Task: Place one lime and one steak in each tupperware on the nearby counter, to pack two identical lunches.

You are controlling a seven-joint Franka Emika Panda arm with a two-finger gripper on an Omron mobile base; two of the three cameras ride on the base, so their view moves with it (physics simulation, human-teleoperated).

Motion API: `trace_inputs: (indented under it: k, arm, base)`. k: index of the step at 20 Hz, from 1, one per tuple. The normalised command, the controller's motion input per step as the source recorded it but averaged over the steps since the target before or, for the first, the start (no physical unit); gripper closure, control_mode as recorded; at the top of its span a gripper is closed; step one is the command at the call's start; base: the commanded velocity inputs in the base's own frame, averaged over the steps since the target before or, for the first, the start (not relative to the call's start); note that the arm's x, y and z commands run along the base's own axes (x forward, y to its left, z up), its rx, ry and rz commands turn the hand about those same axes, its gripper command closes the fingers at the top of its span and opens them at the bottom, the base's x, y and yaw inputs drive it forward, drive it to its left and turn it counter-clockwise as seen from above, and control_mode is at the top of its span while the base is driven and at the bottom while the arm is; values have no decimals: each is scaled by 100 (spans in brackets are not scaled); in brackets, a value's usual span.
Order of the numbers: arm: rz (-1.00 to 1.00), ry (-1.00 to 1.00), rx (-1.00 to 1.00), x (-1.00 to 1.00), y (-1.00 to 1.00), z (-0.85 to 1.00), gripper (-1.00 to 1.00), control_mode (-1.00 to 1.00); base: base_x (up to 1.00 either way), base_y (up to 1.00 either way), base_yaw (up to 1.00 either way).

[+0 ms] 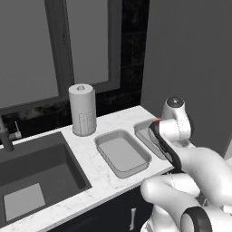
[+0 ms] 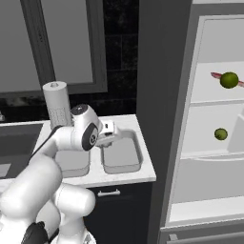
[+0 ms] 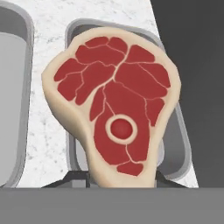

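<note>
A raw red steak with a pale fat rim hangs in my gripper, whose jaws are shut on its lower end. Right behind it lies the right grey tupperware on the white counter, with the left tupperware at the view's left edge. In the right base view my gripper hovers over the back of the right tupperware, beside the left tupperware. Two limes rest on fridge shelves, and a second steak peeks out behind the upper lime.
A paper towel roll stands at the back of the counter. A sink lies to the left with a faucet. The open fridge is on the right, past a dark wall panel.
</note>
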Motion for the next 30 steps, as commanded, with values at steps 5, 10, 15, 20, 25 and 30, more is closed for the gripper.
trace_inputs:
  k: [5, 10, 15, 20, 25, 30]
  arm:
    - [0, 0, 0, 17, -2, -44, 100, -100]
    - [0, 0, 0, 15, -11, -29, 100, -100]
    - [0, 1, 0, 26, -13, -19, 100, -100]
    - [0, 1, 0, 24, -1, -22, 100, -100]
    - [0, 0, 0, 25, -4, -12, 100, -100]
    - [0, 1, 0, 22, -7, -15, 100, -100]
  base:
    - [0, 0, 0]
    - [0, 0, 0]
    - [0, 0, 0]
    - [0, 0, 0]
    - [0, 0, 0]
    - [0, 0, 0]
